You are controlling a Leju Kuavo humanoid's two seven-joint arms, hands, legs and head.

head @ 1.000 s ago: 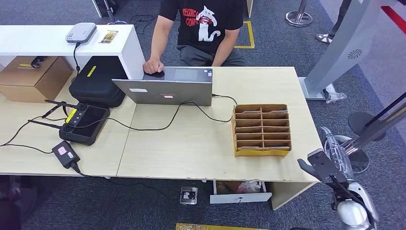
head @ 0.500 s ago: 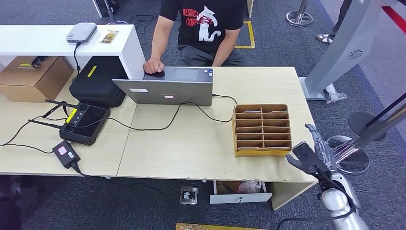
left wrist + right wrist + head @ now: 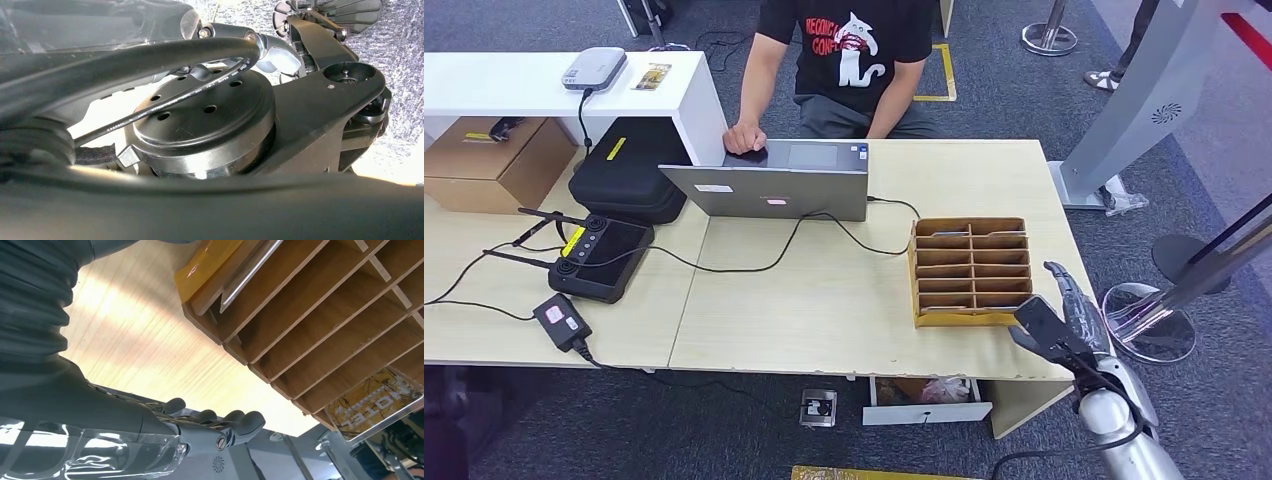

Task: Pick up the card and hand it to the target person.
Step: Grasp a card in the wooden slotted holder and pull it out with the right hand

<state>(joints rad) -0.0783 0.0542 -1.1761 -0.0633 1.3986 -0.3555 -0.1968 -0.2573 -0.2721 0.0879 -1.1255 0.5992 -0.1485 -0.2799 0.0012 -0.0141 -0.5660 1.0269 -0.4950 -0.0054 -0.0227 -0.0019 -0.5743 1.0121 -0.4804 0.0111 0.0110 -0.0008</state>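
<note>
Right hand (image 3: pixel 1064 312) empty, fingers apart, beside slotted organizer (image 3: pixel 970 270); card (image 3: pixel 372 404) likely thin, stiff, light, slick: pinch protruding edge.

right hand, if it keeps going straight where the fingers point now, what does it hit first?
Probably nothing: the right hand points away along the table edge, just beside the wooden card rack. Depth is unclear; it may graze the rack's right side.

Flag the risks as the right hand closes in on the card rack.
1. The right hand is beside the wooden rack, which looks free-standing; a bump could shove it.
2. The card sits in a narrow slot between dividers, so the fingers may jam.
3. The laptop cable runs up to the rack and could snag.
</note>
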